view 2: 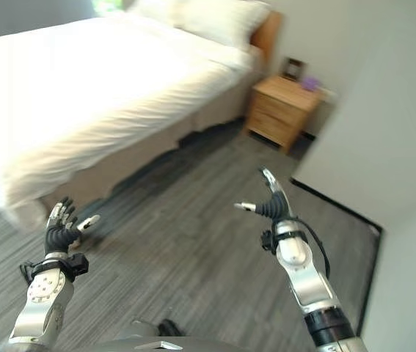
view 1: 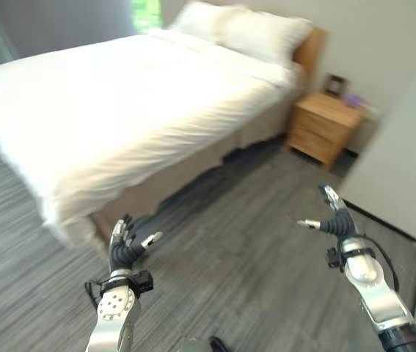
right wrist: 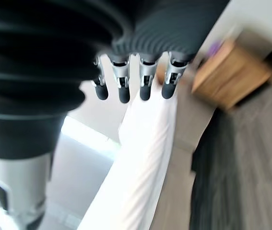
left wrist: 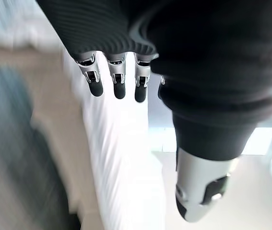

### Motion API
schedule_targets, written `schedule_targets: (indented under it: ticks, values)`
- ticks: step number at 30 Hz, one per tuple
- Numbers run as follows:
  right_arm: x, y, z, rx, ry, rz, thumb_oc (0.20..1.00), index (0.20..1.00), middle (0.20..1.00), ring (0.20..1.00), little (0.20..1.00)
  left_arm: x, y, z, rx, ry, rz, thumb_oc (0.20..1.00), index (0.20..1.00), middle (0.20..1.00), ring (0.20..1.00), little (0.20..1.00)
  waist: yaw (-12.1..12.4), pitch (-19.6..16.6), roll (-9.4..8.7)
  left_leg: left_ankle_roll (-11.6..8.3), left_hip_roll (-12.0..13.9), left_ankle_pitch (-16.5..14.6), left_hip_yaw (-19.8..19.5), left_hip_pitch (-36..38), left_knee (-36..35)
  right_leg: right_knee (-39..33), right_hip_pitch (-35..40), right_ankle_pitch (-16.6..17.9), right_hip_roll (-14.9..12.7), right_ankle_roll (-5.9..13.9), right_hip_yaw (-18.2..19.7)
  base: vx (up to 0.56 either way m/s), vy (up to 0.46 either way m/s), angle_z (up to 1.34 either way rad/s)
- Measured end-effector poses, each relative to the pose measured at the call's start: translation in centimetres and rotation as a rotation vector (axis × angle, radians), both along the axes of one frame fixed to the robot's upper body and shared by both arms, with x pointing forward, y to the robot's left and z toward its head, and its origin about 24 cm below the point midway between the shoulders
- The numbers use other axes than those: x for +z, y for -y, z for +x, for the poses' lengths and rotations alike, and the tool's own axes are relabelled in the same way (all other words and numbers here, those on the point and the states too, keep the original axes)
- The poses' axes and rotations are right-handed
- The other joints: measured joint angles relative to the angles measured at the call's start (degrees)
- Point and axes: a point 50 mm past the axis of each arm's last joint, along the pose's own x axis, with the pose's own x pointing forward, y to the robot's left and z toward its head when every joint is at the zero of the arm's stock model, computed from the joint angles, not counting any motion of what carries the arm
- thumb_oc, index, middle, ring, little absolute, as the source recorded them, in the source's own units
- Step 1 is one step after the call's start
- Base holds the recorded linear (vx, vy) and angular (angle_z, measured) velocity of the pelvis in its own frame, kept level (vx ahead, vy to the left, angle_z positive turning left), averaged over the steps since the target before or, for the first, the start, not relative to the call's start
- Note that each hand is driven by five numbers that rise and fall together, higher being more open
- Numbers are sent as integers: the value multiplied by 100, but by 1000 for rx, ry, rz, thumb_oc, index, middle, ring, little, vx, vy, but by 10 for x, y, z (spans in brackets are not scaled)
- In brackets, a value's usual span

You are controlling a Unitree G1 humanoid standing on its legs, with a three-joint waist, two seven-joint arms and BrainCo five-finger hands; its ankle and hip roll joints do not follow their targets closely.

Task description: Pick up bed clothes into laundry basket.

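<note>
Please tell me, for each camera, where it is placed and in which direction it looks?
Left eye view: on the head, looking down at the bed, nightstand and floor; left hand and right hand show.
Right eye view: beside it, the same scene.
Left wrist view: along the left hand's relaxed fingers toward the bed.
Right wrist view: along the right hand's fingers, sharing bed and nightstand.

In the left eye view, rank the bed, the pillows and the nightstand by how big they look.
1. Bed, by far the largest.
2. Pillows.
3. Nightstand, which looks close to the pillows; both sit far back, so their order is unsure.
</note>
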Motion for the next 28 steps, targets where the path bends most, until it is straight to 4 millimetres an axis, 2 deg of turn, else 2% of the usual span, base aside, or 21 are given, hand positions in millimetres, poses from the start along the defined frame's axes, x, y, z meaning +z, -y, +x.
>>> schedule_targets:
  ticks: [2,3,4,5,6,7,8,9,10,11,12,14,15,16,17,18,21,23,24,27,28]
  values:
    - [5,-5,3,17,27,12,1000,1000,1000,1000,1000,-2,-6,-7,15,-24,18,1000,1000,1000,1000,1000,11,17,32,-59,-12,-30,10,157,-146,-108,-531,278,-54,6,-4,264,-186,71]
    - [-9,2,-17,-68,-11,196,1000,1000,1000,1000,1000,1,11,2,-21,10,-33,1000,1000,1000,1000,1000,-329,183,377,-245,436,-302,-1273,-337,643,-277,-827,-315,1100,-200,1133,401,-222,350]
    - [-38,4,-55,-186,-93,364,1000,1000,1000,1000,1000,3,33,19,-86,63,-81,1000,1000,1000,1000,1000,-969,40,757,-806,468,-35,-3077,-1018,672,-1425,-778,-631,2738,-717,2970,289,-77,535]
    - [-70,-8,-80,-197,-267,424,1000,1000,1000,1000,1000,7,54,35,-164,91,-111,1000,1000,1000,1000,1000,-1149,93,640,-907,350,-111,-2975,-715,-12,-2183,-840,-627,2795,-590,3119,266,-29,440]
    - [-87,-16,-79,-115,-394,372,1000,1000,1000,1000,1000,6,62,37,-173,96,-140,1000,1000,1000,1000,1000,-813,169,632,-86,438,190,-2601,-51,-338,-1981,-1247,-593,2631,-542,3086,228,-52,207]
    - [-90,-10,-76,-113,-413,351,1000,1000,1000,1000,1000,1,67,40,-170,76,-167,1000,1000,1000,1000,1000,-733,315,750,-237,271,206,-3158,189,-695,-1948,-1418,-561,2716,-610,3629,221,-85,197]
    - [-80,8,-64,-148,-373,322,1000,1000,1000,1000,1000,-9,77,48,-179,30,-206,1000,1000,1000,1000,1000,-897,586,1073,-268,178,375,-4031,232,-712,-2174,-1678,-362,3015,-747,4767,149,-70,237]
    - [-73,10,-55,-138,-342,315,1000,1000,1000,1000,1000,-8,71,45,-187,32,-180,1000,1000,1000,1000,1000,-845,669,939,-308,10,404,-4002,309,-696,-2446,-1849,-157,2894,-592,4869,97,-42,242]
    - [-64,8,-44,-119,-307,341,1000,1000,1000,1000,1000,-4,56,38,-182,34,-128,1000,1000,1000,1000,1000,-743,780,594,-366,-268,379,-3831,574,-728,-2745,-1908,376,2605,-718,4624,77,-134,81]
    - [-56,2,-37,-111,-265,382,1000,1000,1000,1000,1000,-5,36,23,-157,6,-65,1000,1000,1000,1000,1000,-696,759,106,-502,-646,243,-3671,835,-722,-2893,-1946,1527,2205,-943,4279,81,-134,71]
    - [-51,-1,-31,-119,-225,464,1000,1000,1000,1000,1000,-11,10,1,-90,-51,-13,1000,1000,1000,1000,1000,-581,731,-330,-541,-866,-176,-3504,1094,-518,-2413,-1940,2300,1951,-877,4135,184,-214,34]
    - [-44,6,-23,-152,-180,540,1000,1000,1000,1000,1000,-24,7,-16,-63,-112,-24,1000,1000,1000,1000,1000,-419,645,-199,-602,-581,-317,-3345,991,-348,-3103,-1654,2398,2085,-381,4130,202,-162,-10]
    - [-45,5,-16,-132,-195,551,1000,1000,1000,1000,1000,-28,11,-19,-45,-114,-62,1000,1000,1000,1000,1000,-370,584,-97,-757,-345,-184,-3214,1018,-488,-2889,-1741,1610,2152,-594,3881,142,-109,-7]
    - [-47,4,-15,-126,-213,566,1000,1000,1000,1000,1000,-32,17,-19,-39,-113,-96,1000,1000,1000,1000,1000,-419,579,-42,-820,-194,-152,-3213,1033,-512,-2420,-1829,1349,2142,-734,3671,120,-101,5]
    - [-49,4,-17,-121,-224,567,1000,1000,1000,1000,1000,-34,24,-19,-62,-118,-110,1000,1000,1000,1000,1000,-439,528,-91,-893,-197,-169,-3279,1145,-527,-2233,-1696,1220,2042,-705,3683,63,-86,11]
    - [-50,2,-18,-113,-230,569,1000,1000,1000,1000,1000,-34,26,-17,-81,-121,-113,1000,1000,1000,1000,1000,-437,465,-144,-924,-123,-180,-3226,1232,-510,-2461,-1503,1087,2157,-907,3810,75,-109,3]
    - [-42,-6,-18,-58,-212,563,1000,1000,1000,1000,1000,-27,28,-8,-98,-84,-109,1000,1000,1000,1000,1000,-466,382,-76,-1013,244,-212,-2922,1178,-187,-3521,-833,1583,2421,-1132,3883,64,-86,-21]
    - [-43,-4,-20,-44,-220,549,1000,1000,1000,1000,1000,-19,31,-1,-113,-42,-106,1000,1000,1000,1000,1000,-541,372,-75,-1105,279,-256,-2945,1133,-357,-3966,-587,1712,2433,-1011,3883,66,-92,-8]
    - [-46,-1,-22,-45,-236,533,1000,1000,1000,1000,1000,-8,33,5,-128,7,-103,1000,1000,1000,1000,1000,-582,348,-5,-1141,341,13,-2927,1090,-626,-4186,-515,1703,2490,-941,3703,62,-79,-11]
    - [-52,-7,-26,-14,-271,526,1000,1000,1000,1000,1000,2,35,8,-135,56,-100,1000,1000,1000,1000,1000,-568,342,31,-1136,395,94,-2961,1090,-813,-4255,-541,1609,2490,-684,3564,-82,20,-14]
    - [-55,-7,-30,-17,-284,529,1000,1000,1000,1000,1000,6,39,12,-146,77,-114,1000,1000,1000,1000,1000,-596,372,37,-1181,423,93,-2877,1005,-791,-4163,-592,1846,2414,-818,3503,-187,83,9]
